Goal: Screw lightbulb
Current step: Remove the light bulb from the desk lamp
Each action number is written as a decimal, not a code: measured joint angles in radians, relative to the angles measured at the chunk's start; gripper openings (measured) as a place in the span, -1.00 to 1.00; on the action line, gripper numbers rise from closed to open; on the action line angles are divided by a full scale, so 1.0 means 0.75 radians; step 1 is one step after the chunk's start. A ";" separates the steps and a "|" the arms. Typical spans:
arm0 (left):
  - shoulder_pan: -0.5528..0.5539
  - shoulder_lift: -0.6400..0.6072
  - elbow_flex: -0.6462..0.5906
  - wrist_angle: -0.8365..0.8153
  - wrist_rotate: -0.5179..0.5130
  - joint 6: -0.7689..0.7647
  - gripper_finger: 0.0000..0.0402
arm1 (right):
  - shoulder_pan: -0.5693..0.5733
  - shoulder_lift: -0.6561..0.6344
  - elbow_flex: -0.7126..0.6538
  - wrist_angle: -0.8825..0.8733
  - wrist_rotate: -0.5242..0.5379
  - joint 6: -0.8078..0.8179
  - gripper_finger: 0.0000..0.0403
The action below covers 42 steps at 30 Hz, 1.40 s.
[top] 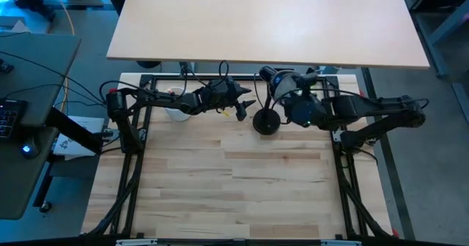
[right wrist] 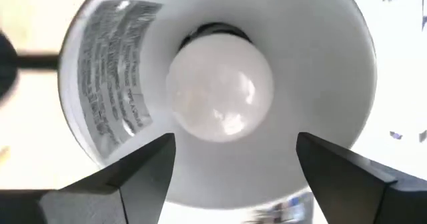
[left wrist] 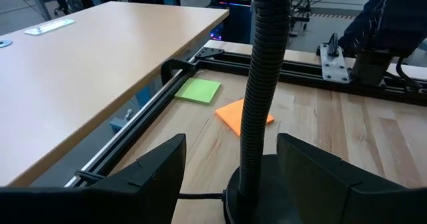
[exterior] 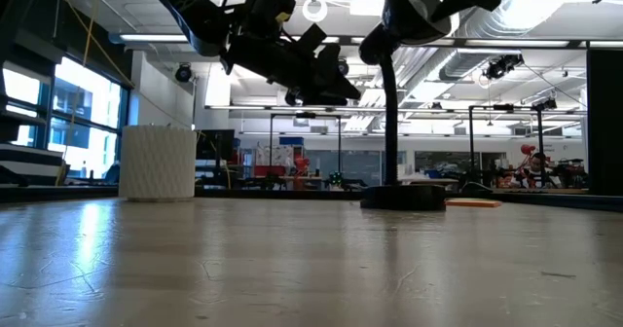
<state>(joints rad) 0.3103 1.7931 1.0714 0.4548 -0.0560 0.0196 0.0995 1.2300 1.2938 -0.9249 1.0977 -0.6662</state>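
The white frosted lightbulb [right wrist: 219, 91] sits in the socket deep inside the black desk lamp's white-lined shade [right wrist: 333, 84]. My right gripper [right wrist: 237, 144] faces into the shade, open, its fingers either side of the bulb and short of it. The lamp's round base [top: 265, 121] stands near the table's far edge, and its ribbed neck [left wrist: 265, 84] rises from it. My left gripper [left wrist: 230, 151] is open and held level at the neck from the table's left. Its fingers stop short of the neck, which is ahead of the gap between them. In the low view the left gripper [exterior: 336, 79] hangs beside the neck [exterior: 389, 103].
A white ribbed cup [exterior: 157, 162] stands at the far left of the table. An orange note [left wrist: 243, 114] and a green note [left wrist: 198, 89] lie flat beyond the lamp. A second pale tabletop [top: 264, 19] lies past the far edge. The near part of the wooden table [top: 234, 195] is bare.
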 joint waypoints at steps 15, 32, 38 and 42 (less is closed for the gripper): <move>0.001 0.001 -0.001 0.035 0.000 0.000 0.14 | -0.157 -0.114 0.000 0.044 -0.462 1.417 0.55; 0.001 0.001 -0.001 0.038 0.000 0.004 0.14 | -0.386 -0.068 0.000 0.252 -0.755 1.127 0.55; 0.001 0.001 -0.001 0.037 0.000 0.001 0.14 | -0.395 -0.037 0.000 0.291 -0.766 1.047 0.55; 0.001 0.001 -0.001 0.030 0.000 0.001 0.14 | -0.395 -0.037 0.000 0.318 -0.766 1.015 0.54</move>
<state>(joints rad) 0.3107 1.7939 1.0710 0.4775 -0.0563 0.0203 -0.1967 1.2022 1.2938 -0.6864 0.5230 0.0948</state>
